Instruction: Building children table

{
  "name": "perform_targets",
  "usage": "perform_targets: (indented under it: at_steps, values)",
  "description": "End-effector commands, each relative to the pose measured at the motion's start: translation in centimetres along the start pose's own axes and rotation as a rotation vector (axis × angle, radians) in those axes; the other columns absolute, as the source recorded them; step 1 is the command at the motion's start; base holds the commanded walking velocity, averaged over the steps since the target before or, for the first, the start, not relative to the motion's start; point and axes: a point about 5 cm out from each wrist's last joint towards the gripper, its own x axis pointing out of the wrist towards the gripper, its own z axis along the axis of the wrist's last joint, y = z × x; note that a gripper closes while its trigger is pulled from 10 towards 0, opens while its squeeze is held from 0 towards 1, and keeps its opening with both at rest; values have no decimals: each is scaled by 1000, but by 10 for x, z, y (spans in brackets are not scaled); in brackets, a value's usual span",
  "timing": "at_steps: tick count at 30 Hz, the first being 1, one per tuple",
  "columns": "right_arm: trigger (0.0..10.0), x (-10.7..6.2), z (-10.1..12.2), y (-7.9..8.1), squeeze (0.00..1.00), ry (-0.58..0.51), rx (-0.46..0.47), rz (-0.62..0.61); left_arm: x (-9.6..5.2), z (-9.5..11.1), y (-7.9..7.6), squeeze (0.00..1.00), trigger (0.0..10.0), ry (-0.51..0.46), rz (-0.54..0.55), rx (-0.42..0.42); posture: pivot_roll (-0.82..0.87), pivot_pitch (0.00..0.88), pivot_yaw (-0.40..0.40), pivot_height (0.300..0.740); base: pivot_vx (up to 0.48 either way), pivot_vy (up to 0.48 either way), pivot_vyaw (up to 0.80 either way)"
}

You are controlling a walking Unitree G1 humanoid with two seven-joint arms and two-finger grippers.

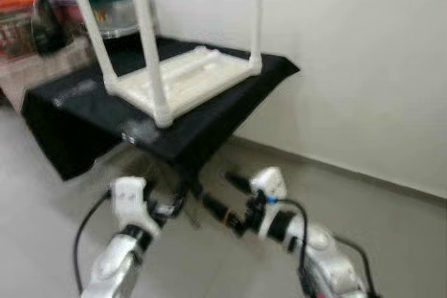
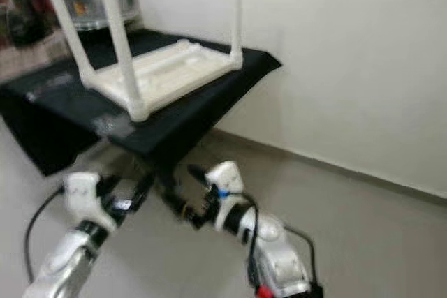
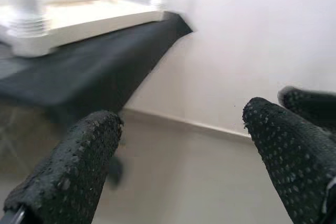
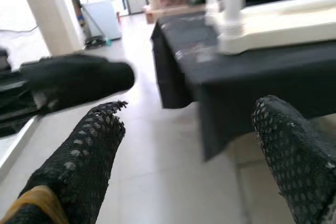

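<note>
white plastic children's table [image 1: 183,78] lies upside down on the black-draped stand [image 1: 84,113] at the far left, three legs [image 1: 150,40] visibly fitted and pointing up; assembly looks nearly done, perhaps only turning it upright remains. left gripper [image 1: 183,197] and right gripper [image 1: 218,193] hang near, in front of the stand's edge, both spread open, empty

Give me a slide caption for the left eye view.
Upturned white children's table on a black-draped surface, both open end effectors, left and right, held before it.
</note>
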Motion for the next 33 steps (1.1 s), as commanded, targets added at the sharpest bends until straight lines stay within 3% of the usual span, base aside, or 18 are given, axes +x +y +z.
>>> perform_targets:
  at_steps: [1, 22, 25, 29, 33]
  values:
    - [10000, 6, 0, 5, 0, -3, 26, 12, -2, -1, 7, 0, 10000, 14, 26, 15, 6, 0, 6, 740, 247, -409, 0]
    - [10000, 7, 1, 5, 0, -1, 23, -2, -1, -3, 10, 0, 10000, 40, 69, 8, 7, 0, 6, 740, 266, -396, 0]
    - [10000, 8, 2, 4, 0, 2, 15, -18, 0, -3, 17, 0, 10000, 55, 137, 13, 6, 0, 6, 740, 0, 0, 0]
    - [10000, 7, 2, 5, 0, 3, -43, 9, -2, -2, 14, 0, 10000, 42, 104, 9, 8, 0, 8, 740, 216, 0, 369]
    - [10000, 8, 2, 6, 0, -2, -19, 11, -1, -3, 13, 0, 10000, 38, 95, 15, 9, 0, 3, 740, 468, 0, 747]
